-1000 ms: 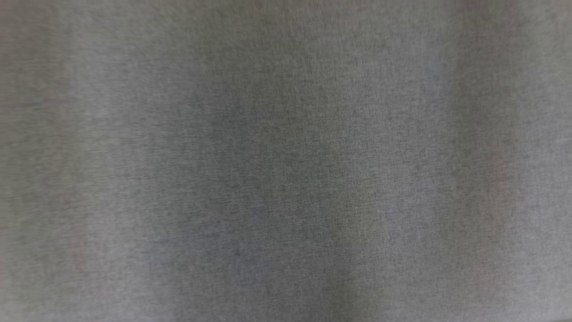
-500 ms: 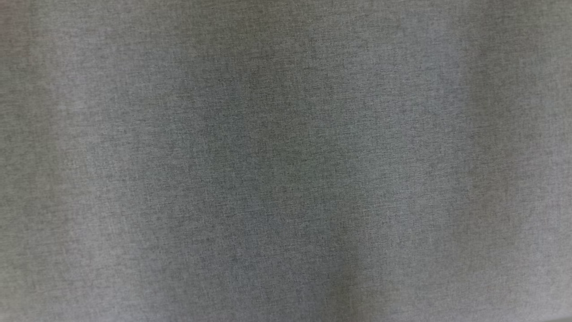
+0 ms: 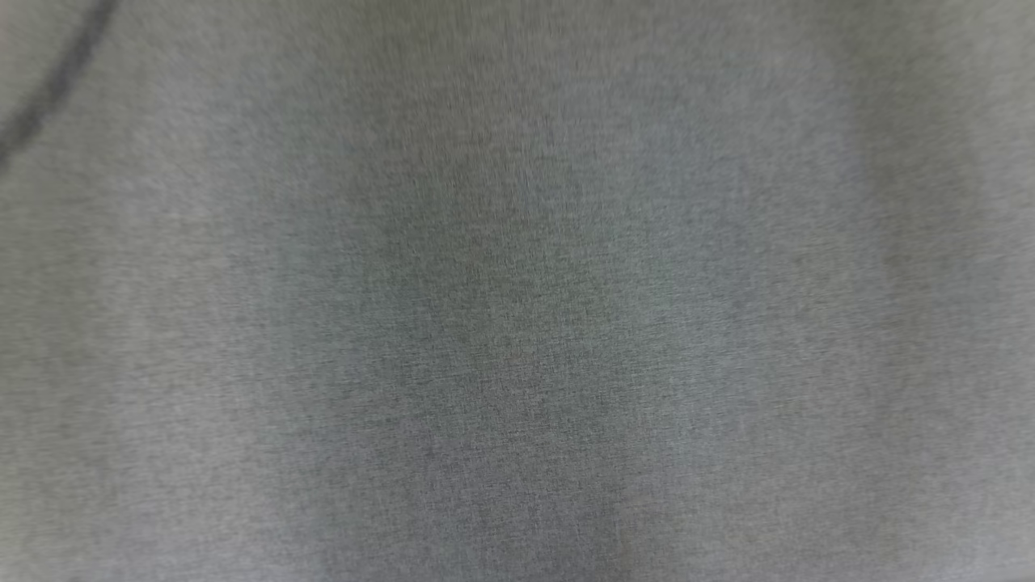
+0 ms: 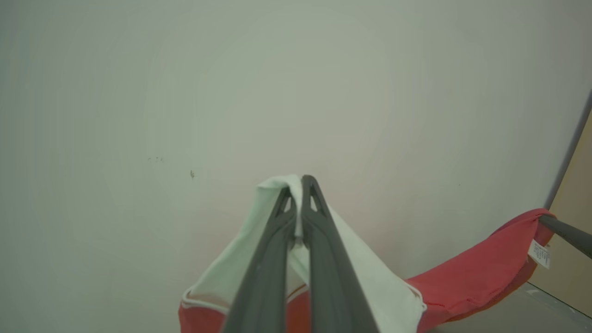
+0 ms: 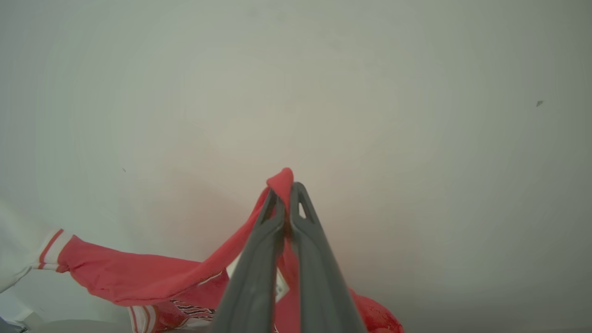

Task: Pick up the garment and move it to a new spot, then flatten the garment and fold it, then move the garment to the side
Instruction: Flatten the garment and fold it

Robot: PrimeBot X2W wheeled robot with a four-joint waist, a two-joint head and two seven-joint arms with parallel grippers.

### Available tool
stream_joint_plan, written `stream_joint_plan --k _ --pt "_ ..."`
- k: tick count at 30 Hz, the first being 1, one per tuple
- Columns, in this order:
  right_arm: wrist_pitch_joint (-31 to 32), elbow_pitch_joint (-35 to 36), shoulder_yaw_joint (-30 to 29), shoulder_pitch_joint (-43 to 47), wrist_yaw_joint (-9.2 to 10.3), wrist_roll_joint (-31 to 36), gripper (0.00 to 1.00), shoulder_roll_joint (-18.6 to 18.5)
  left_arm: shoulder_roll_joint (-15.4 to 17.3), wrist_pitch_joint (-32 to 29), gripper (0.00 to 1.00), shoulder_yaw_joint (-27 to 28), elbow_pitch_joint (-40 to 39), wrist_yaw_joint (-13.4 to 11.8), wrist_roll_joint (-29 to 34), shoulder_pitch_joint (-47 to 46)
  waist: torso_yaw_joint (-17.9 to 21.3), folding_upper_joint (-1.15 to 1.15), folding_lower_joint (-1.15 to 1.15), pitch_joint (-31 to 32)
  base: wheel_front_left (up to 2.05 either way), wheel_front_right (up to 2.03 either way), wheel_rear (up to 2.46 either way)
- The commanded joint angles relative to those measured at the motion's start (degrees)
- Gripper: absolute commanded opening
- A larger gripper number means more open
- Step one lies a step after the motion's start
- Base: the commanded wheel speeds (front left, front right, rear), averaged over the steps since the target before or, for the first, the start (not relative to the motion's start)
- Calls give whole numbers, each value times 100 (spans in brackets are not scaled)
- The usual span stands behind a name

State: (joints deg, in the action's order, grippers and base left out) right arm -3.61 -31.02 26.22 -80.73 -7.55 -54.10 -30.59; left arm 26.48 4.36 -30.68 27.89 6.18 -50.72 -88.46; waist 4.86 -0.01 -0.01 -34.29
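One grey woven surface (image 3: 517, 291), blurred, lies close before my head camera, with a dark curved line (image 3: 57, 81) at its upper left; cannot tell what it is. Pale plain backdrop (image 4: 231, 92) sits behind both wrists. Garment (image 4: 467, 273), red with white parts, is held up, slung between my two grippers and sagging in the middle. Left gripper (image 4: 300, 182): fingers pressed together, clamped on a white fold of the garment that pokes past the tips. Right gripper (image 5: 289, 187): fingers together too, pinching a red fold. In the left wrist view, one right finger (image 4: 566, 232) comes in at the right edge, touching the red cloth. White cuff (image 5: 52, 249) with red stripes hangs at left in the right wrist view. Small white label (image 4: 539, 253) sits just beside that right finger.
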Motion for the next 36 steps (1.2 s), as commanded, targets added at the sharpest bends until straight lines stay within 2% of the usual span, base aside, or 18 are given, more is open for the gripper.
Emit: stream_joint_plan --k 1,7,11,17,20,23,29,36 --pt "-35 247 -16 414 14 -129 0 -137 155 71 0 86 -328 -141 -160 541 12 1 1 503 0 0 0" --pt "-134 1154 -221 2199 14 -431 0 -576 638 353 0 295 -2187 -981 -462 2859 -68 1 1 1081 0 0 0" --pt "-115 1532 -316 3413 14 -470 0 -610 848 442 0 252 -3180 -1452 -676 4425 -99 1 1 1418 0 0 0" --pt "-111 1942 -652 5200 14 -358 0 -572 788 794 0 90 -3971 -1956 -967 6472 -194 1 1 1845 0 0 0" --pt "-113 2079 -886 5973 14 -200 0 -497 684 947 0 152 -4084 -2107 -1102 7259 -225 1 1 1989 0 0 0" --pt "-156 2087 -1080 6425 14 -87 0 -370 523 1017 0 210 -4122 -2139 -1190 7734 -230 1 1 2097 0 0 0" --pt "-243 2039 -1505 7608 14 226 0 47 -6 1088 0 456 -4022 -2088 -1213 8970 -327 1 1 2467 0 0 0" --pt "-296 2051 -1990 8836 14 481 0 558 -411 1089 0 717 -3915 -1975 -1110 10068 -571 1 1 2820 0 0 0"
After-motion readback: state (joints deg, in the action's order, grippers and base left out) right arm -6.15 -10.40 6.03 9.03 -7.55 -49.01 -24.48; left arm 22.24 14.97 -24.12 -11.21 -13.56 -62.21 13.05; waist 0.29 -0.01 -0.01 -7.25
